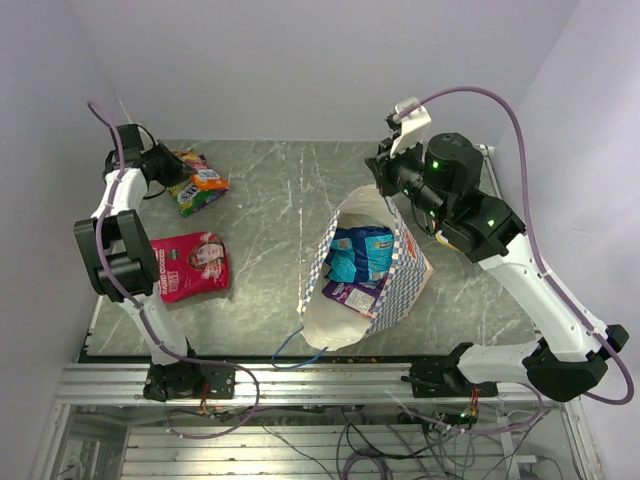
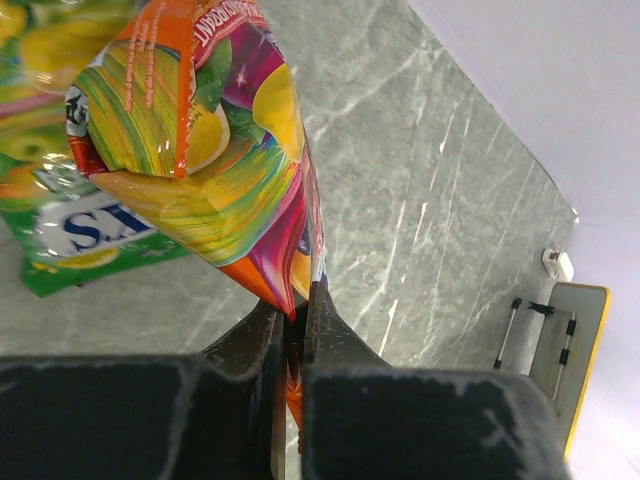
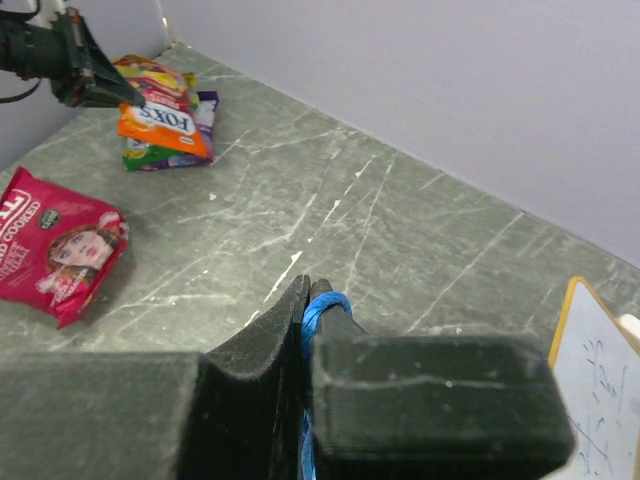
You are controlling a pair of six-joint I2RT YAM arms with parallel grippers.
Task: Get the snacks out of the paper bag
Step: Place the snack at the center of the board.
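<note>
Snacks [image 1: 358, 255] sit inside the paper bag [image 1: 405, 285] at centre; one orange packet [image 1: 207, 180] is pinched at upper left.
Your left gripper [image 2: 298, 305] clamps its seam; lower it onto the green packet [image 2: 25, 130] before releasing. Right gripper [image 3: 308, 300], closed on the blue handle [image 3: 322, 305], should hold the bag steady.

Veined grey table [image 1: 275, 195] — white board [image 3: 600, 390], yellow-edged

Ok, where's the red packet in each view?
Top external: red packet lies flat, left of centre.
Left wrist: not in it.
Right wrist: red packet at the left edge.
Shared landmark: the orange packet pinched in the left gripper, seen in all three views.
</note>
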